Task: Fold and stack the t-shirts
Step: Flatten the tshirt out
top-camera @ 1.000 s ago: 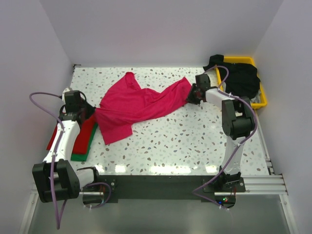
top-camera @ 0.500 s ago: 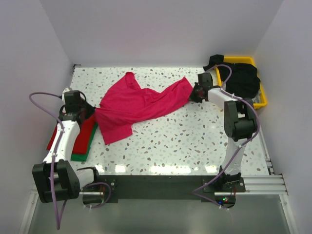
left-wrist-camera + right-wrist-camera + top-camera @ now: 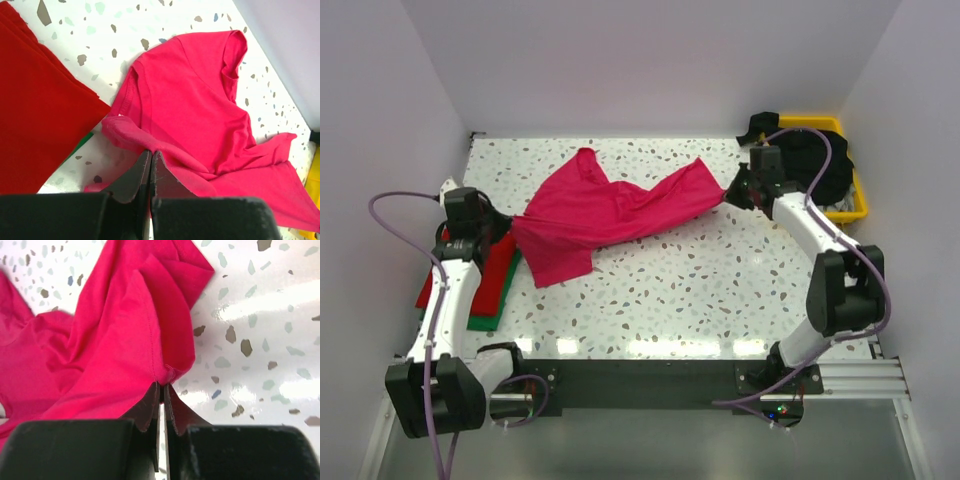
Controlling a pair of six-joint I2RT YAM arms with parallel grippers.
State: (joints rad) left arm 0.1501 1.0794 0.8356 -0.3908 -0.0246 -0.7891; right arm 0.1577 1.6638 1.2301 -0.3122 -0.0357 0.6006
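White speckled table (image 3: 720,290), glossy, with lamp glare along the near edge. Plain pale walls (image 3: 650,60) close it in on three sides. A black base plate (image 3: 650,378) at the near edge carries both arms.

Our count: one pink shirt (image 3: 610,215), one red shirt (image 3: 495,275), one green shirt (image 3: 485,320), one yellow tray (image 3: 861,205), two arms. The black shirts (image 3: 815,165) are a heap in the tray, and we can't count them. One black bit hangs over the tray's far left corner.

The pink shirt lies unfolded and rumpled across the far middle of the table, stretched left to right between the grippers. The left gripper (image 3: 513,228) is pinched on its left edge. In the left wrist view we see the fingers together with a bunched pink fold at the tips, just beside the red shirt. The right gripper (image 3: 727,193) is clamped on the shirt's right corner. In the right wrist view we see the fingers closed on a hemmed pink fold, well above the table.

The red shirt lies folded at the left edge, on top of the green one. Only a green strip shows along its near and right side. The left arm crosses over that stack. The tray sits at the far right corner.
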